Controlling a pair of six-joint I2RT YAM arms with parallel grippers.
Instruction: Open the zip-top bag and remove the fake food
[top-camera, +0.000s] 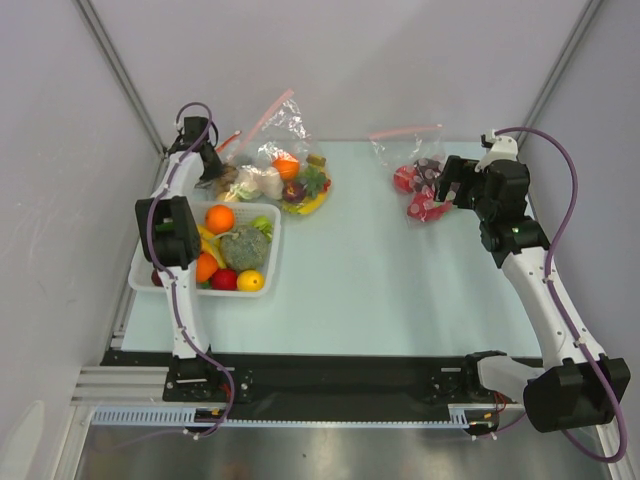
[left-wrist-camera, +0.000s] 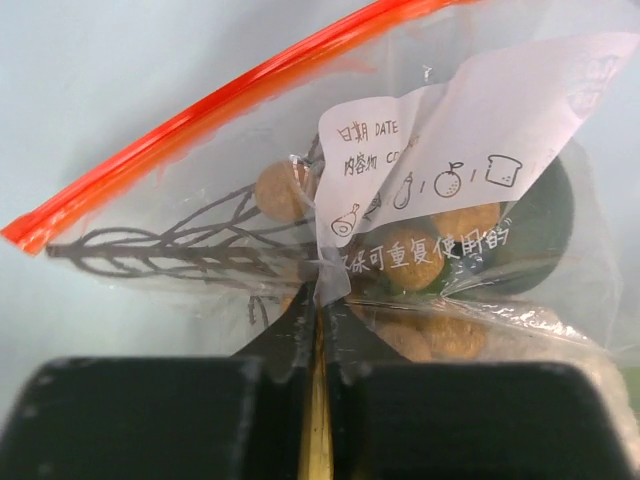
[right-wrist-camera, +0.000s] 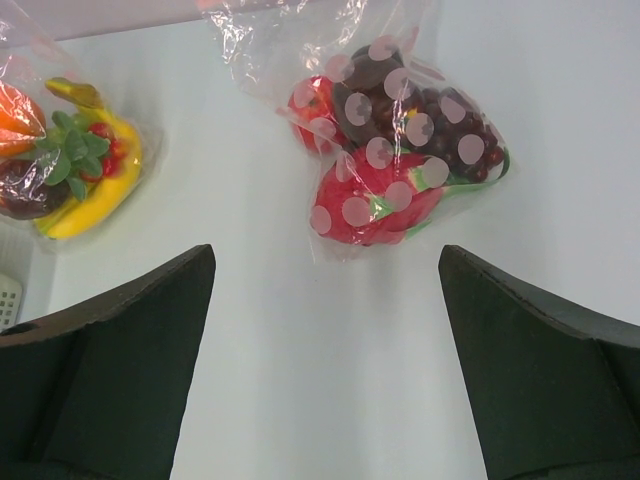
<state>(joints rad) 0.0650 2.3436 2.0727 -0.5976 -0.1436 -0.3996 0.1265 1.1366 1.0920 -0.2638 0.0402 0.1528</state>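
The zip-top bag (left-wrist-camera: 250, 170) is clear, with a red-orange zip rim (left-wrist-camera: 200, 108) and a white label (left-wrist-camera: 450, 150). In the top view it lies at the table's back left (top-camera: 243, 172). Inside it are a brown bumpy cluster (left-wrist-camera: 440, 255), a dark green piece (left-wrist-camera: 548, 215) and a pale leafy head (top-camera: 266, 183). My left gripper (left-wrist-camera: 322, 305) is shut on a fold of the bag's plastic just below the label; from above it is at the bag's left edge (top-camera: 212, 167). My right gripper (right-wrist-camera: 325, 252) is open and empty, just short of a bag of red-purple toys (right-wrist-camera: 400, 150).
A white basket (top-camera: 275, 245) of toy fruit and vegetables stands at the front left, beside the left arm. A pink-zip bag with an orange and a banana (top-camera: 300, 175) lies right of the zip-top bag. The red-purple bag (top-camera: 420, 190) lies at the back right.
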